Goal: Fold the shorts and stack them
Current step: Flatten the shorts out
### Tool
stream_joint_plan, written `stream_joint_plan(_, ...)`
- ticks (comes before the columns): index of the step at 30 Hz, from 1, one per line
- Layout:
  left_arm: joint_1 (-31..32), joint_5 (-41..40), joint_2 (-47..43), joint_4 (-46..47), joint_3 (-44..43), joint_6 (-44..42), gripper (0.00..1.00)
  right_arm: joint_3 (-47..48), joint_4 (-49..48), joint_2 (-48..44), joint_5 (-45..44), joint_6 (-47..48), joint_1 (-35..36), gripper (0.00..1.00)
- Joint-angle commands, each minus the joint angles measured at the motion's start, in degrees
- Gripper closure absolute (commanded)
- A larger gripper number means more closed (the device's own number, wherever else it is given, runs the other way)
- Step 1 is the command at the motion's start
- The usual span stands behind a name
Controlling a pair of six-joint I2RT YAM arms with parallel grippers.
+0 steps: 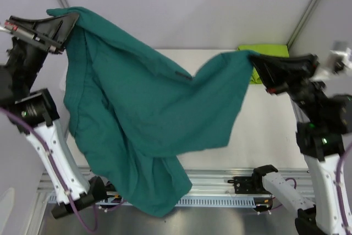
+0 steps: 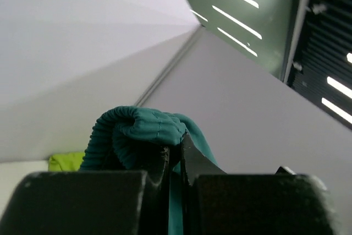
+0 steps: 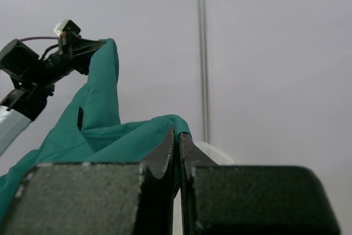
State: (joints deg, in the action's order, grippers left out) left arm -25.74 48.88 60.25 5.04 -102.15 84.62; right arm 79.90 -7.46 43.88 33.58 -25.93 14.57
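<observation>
The left hand (image 1: 65,26) and right hand (image 1: 257,63) each clamp the teal shorts (image 1: 148,108), sagging between them. Green shorts (image 1: 269,50) lie beyond the right hand.

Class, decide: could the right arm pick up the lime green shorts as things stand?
Probably not yet. The lime green shorts lie far below the right gripper, and its jaws are shut on the teal shorts, held up with the left gripper.

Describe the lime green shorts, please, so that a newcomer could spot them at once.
Seen from above, go to the far right corner of the white table. Behind the right end effector lie the lime green shorts, resting on the table, unlike the dark teal shorts held aloft.
</observation>
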Motion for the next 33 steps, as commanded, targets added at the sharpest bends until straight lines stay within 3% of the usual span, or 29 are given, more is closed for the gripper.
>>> stream_joint_plan(1, 1.9, -4.84, 3.99, 1.55, 4.76, -2.79, 1.0, -1.41, -2.72, 7.35, -2.21, 0.19, -1.11, 1.0)
stream_joint_plan(5, 8.06, -9.05, 11.19, 2.6, 5.56, -7.0, 1.0, -1.06, -15.34, 18.74, 3.75, -8.06, -7.7, 1.0)
stream_joint_plan(8, 11.76, -13.18, 19.27, 1.3, -0.47, -9.9, 1.0, 2.61, -23.18, 26.76, 6.92, -16.22, -12.52, 1.0)
stream_joint_plan(10, 12.9, -15.47, 26.65, -1.25, -7.34, -10.96, 1.0, 10.6, -25.66, 36.42, 8.07, -19.93, -13.95, 1.0)
stream_joint_plan(12, 13.34, -16.27, 33.06, -2.05, -20.56, -9.74, 1.0, 17.71, -30.4, 43.62, 9.83, -26.77, -16.23, 1.0)
stream_joint_plan(13, 13.6, -16.01, 40.83, -3.62, -25.07, -8.69, 1.0, 26.54, -31.72, 50.8, 10.97, -29.06, -16.67, 1.0)
stream_joint_plan(15, 13.87, -15.49, 49.31, -3.46, -43.75, -3.87, 1.0, 37.73, -32.96, 58.65, 12.2, -35.48, -17.2, 1.0)
stream_joint_plan(16, 14.13, -15.57, 53.18, -2.67, -47.75, -1.67, 1.0, 49.62, -32.27, 65.56, 12.64, -36.81, -17.29, 1.0)
stream_joint_plan(18, 14.4, -15.57, 59.01, 1.97, -51.23, 2.74, 1.0, 60.15, -28.93, 71.49, 13.0, -39.7, -17.47, 1.0)
stream_joint_plan(19, 14.66, -15.05, 58.67, 3.21, -49.31, 2.57, 1.0, 67.25, -27.79, 75.79, 13.26, -40.42, -17.56, 1.0)
stream_joint_plan(20, 15.01, -14.78, 55.71, 6.09, -43.63, 0.48, 1.0, 68.28, -28.3, 76.96, 13.61, -41.38, -17.56, 1.0)
stream_joint_plan(22, 16.24, -14.26, 51.05, 10.84, -30.44, -1.73, 1.0, 63.83, -34.34, 76.8, 15.28, -46.03, -17.82, 1.0)
stream_joint_plan(24, 16.68, -13.29, 45.06, 20.91, -12.54, -2.62, 1.0, 46.47, -44.89, 72.16, 15.37, -48.15, -17.99, 1.0)
stream_joint_plan(25, 17.12, -10.94, 40.61, 31.68, 4.59, -1.4, 1.0, 21.34, -57.36, 64.66, 15.2, -48.94, -18.17, 1.0)
stream_joint_plan(26, 17.12, -10.91, 39.17, 35.18, 9.03, -1.39, 1.0, 21.09, -57.49, 64.58, 15.2, -48.95, -18.17, 1.0)
stream_joint_plan(29, 17.3, -8.9, 35.13, 43.54, 26.85, -1.65, 1.0, 0.79, -67.31, 58.46, 15.28, -49.21, -18.78, 1.0)
stream_joint_plan(33, 18.61, -7.93, 26.97, 49.54, 44.64, -5.77, 1.0, -18.69, -75.75, 53.25, 16.51, -49.65, -19.22, 1.0)
